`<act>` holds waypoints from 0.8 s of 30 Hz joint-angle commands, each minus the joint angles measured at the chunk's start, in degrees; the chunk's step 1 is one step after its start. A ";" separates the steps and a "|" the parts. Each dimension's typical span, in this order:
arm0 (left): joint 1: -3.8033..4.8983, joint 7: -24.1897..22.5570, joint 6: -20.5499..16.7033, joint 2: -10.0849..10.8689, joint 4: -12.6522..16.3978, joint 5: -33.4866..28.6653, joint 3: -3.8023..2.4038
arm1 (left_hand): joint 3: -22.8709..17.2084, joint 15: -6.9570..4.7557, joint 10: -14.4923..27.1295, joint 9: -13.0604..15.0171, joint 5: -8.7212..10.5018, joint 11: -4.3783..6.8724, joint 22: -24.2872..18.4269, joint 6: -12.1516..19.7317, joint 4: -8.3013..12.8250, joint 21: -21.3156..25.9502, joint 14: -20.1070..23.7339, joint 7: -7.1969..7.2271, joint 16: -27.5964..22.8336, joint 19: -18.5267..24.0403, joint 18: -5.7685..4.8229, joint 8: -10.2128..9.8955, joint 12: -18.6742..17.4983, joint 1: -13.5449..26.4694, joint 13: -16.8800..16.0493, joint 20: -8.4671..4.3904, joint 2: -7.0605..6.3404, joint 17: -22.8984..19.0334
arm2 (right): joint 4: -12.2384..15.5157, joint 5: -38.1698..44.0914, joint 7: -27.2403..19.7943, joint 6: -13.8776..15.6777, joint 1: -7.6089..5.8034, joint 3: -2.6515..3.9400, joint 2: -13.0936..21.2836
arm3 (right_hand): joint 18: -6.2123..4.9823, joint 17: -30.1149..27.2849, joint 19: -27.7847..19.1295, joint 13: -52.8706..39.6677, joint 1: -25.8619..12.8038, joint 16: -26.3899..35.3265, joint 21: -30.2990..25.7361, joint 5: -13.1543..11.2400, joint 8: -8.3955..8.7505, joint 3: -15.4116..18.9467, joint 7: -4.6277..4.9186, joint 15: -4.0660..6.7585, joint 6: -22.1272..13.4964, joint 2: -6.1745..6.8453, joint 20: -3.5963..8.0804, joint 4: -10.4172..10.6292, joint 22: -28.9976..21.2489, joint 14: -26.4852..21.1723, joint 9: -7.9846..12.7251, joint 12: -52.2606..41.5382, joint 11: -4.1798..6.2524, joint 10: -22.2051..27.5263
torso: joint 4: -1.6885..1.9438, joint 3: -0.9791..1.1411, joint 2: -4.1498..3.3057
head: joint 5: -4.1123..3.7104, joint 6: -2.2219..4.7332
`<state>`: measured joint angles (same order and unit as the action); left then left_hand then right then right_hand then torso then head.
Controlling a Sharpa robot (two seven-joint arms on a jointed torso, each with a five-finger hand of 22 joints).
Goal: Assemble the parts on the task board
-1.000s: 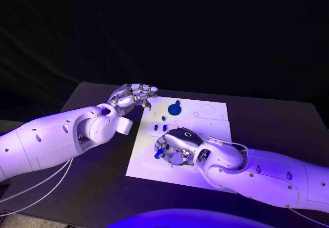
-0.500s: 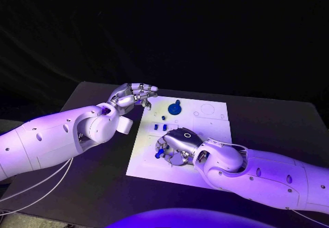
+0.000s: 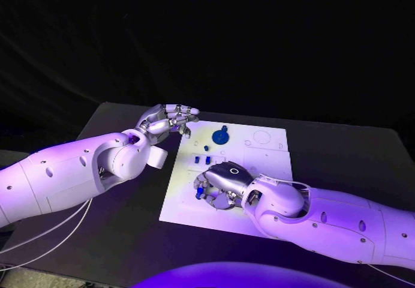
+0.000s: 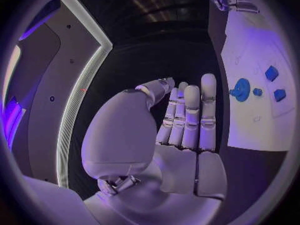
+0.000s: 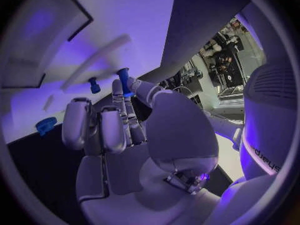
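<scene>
One small blue peg-shaped part [image 5: 124, 80] pinched in right hand [image 3: 224, 183] over white rectangular task board [image 3: 264, 157]; left hand [image 3: 166, 123] holds nothing, fingers spread, at board's edge.

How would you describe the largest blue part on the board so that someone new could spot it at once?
Start at the white task board in the middle of the table and look to its far end, just past the fingers of the left hand. There sits a round blue disc with a small knob. Its neighbours, the small blue blocks nearer the right hand, are much smaller and squarish.
</scene>
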<state>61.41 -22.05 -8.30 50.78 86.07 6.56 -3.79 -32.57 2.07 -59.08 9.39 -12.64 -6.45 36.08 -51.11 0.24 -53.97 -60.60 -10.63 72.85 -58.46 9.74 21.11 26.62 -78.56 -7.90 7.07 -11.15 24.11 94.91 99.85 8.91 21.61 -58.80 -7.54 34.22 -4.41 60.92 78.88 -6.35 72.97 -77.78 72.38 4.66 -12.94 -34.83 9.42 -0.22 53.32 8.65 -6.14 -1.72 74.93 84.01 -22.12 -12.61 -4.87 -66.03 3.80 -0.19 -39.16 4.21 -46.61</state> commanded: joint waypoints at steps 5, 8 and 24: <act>0.01 -0.16 0.90 -0.07 0.15 0.10 -0.03 | 0.08 0.01 0.36 0.05 -0.22 0.08 -0.08 0.34 0.23 0.38 0.45 -0.13 -0.38 0.07 0.86 0.11 0.32 0.14 -0.09 0.15 0.63 -0.08 | -0.53 -0.52 -0.48 -0.90 0.13 -0.17 -0.52 | -0.32 -0.50 -0.61 0.24 -1.99 0.33 -0.71 -0.39 1.36 0.41 -0.05 -0.37 -1.80 1.27 -0.28 0.71 -0.15 0.32 0.65 0.47 -0.41 0.74 | 0.03 -0.04 0.04 | -0.16 -0.03; 0.01 -0.10 0.95 -0.05 0.16 0.10 -0.03 | 0.08 0.01 0.36 0.05 -0.22 0.08 -0.08 0.34 0.23 0.38 0.45 -0.13 -0.38 0.07 0.86 0.11 0.32 0.14 -0.09 0.15 0.63 -0.08 | -0.62 -0.56 -0.41 -0.40 0.13 -0.19 -0.46 | -0.48 -1.07 -0.98 0.28 -2.15 0.58 -1.31 -0.43 1.97 0.52 -0.09 -0.39 -2.64 1.52 -0.36 0.87 -0.58 0.15 0.89 0.67 -0.42 1.14 | 0.03 -0.04 0.04 | -0.16 -0.03; 0.01 0.18 1.29 0.20 0.17 0.10 -0.02 | 0.10 0.01 0.41 0.08 -0.22 0.08 -0.10 0.38 0.20 0.42 0.44 -0.13 -0.40 0.07 0.86 0.16 0.35 0.21 -0.11 0.17 0.66 -0.09 | 5.57 -8.76 -3.51 10.95 -0.85 0.50 6.41 | -0.93 -3.14 -2.19 0.66 -2.41 1.63 -3.43 -0.04 3.65 1.08 0.60 -0.97 -4.55 2.37 -0.87 1.36 -2.03 -0.51 1.46 1.02 -1.15 3.89 | -0.05 -0.04 0.15 | -0.90 0.31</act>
<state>61.40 -21.72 -8.07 51.04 86.13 6.57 -3.78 -32.57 2.07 -59.08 9.38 -12.64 -6.45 36.04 -51.11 0.24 -53.74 -60.60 -10.63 72.66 -58.46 9.75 21.10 26.62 -78.32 -7.95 7.07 -10.92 24.12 99.79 95.92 7.76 27.60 -59.26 -7.20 39.99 -4.41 57.75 76.92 -5.70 70.81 -76.45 69.01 4.42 -9.61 -33.82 9.93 -0.83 49.18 10.81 -7.09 -0.71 72.85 83.41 -20.75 -11.50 -6.04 -62.42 3.78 -0.21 -39.08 3.64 -46.45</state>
